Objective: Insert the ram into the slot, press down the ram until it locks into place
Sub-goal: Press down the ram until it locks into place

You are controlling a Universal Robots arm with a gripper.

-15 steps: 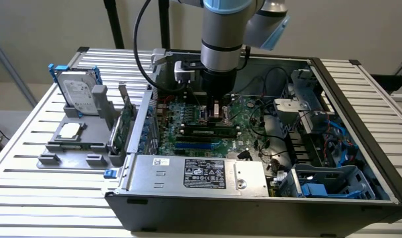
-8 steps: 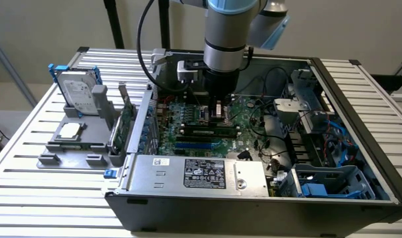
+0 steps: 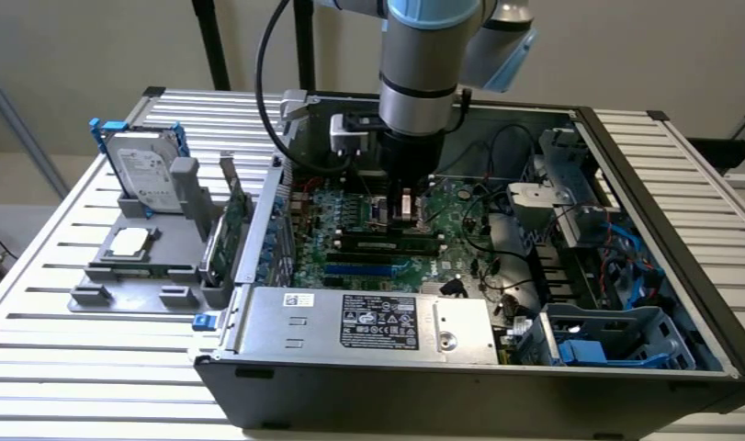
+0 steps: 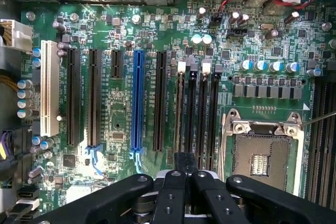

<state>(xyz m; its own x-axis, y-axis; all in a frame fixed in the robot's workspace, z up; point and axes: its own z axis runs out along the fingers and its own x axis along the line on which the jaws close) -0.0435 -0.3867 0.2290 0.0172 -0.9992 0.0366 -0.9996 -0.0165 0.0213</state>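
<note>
No text legible anywhere. Power supply [image 3: 360, 320], lower centre of exterior view: black label with white print, plus small white sticker, both unreadable. Hard drive [image 3: 145, 170], upper left: label print too small. Motherboard [image 4: 121, 114] silkscreen markings indistinct.

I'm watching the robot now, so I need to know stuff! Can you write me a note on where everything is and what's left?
Gripper: black fingers shut together, with nothing visibly held, low over the large green motherboard.
Ram: the long, thin, dark-green circuit stick appears to stand in a long, narrow black plastic slot.
Done: insertion, as far as it shows.
Left: pressing it down until it locks; I cannot tell whether it is locked.
</note>
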